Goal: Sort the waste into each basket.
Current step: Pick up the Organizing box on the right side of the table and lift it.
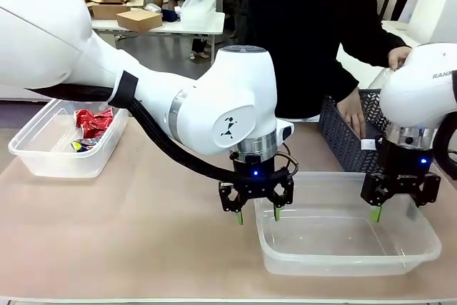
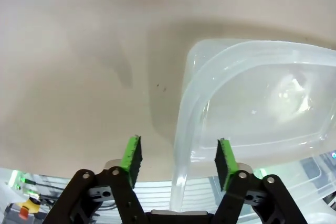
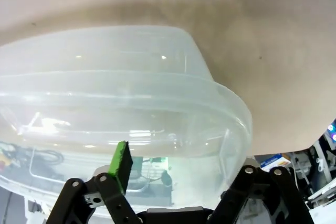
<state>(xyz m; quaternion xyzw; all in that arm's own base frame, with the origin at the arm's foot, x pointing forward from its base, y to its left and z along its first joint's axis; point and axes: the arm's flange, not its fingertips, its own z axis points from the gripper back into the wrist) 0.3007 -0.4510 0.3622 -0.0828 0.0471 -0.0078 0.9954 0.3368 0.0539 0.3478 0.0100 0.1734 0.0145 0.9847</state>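
Observation:
Two clear baskets stand on the table. The left basket (image 1: 28, 149) holds crumpled red cans (image 1: 93, 121) and a multicoloured one (image 1: 84, 144). My left gripper (image 1: 258, 215) (image 2: 178, 158) hangs open at the middle of the right basket's (image 1: 343, 266) (image 2: 252, 108) left side. One green pad (image 2: 132, 156) is outside the rim and the other is over it. My right gripper (image 1: 398, 211) (image 3: 176, 166) is at the same basket's (image 3: 131, 93) right end, its jaws apart. One green pad (image 3: 122, 166) shows and the rim hides the other. Neither holds any waste.
A dark lattice basket (image 1: 341, 137) stands behind the right tub, with a person's hand (image 1: 351, 112) at its rim and the other hand (image 1: 397, 55) above it. Bare tan table (image 1: 157, 233) lies between the two tubs. Boxes sit on a far table.

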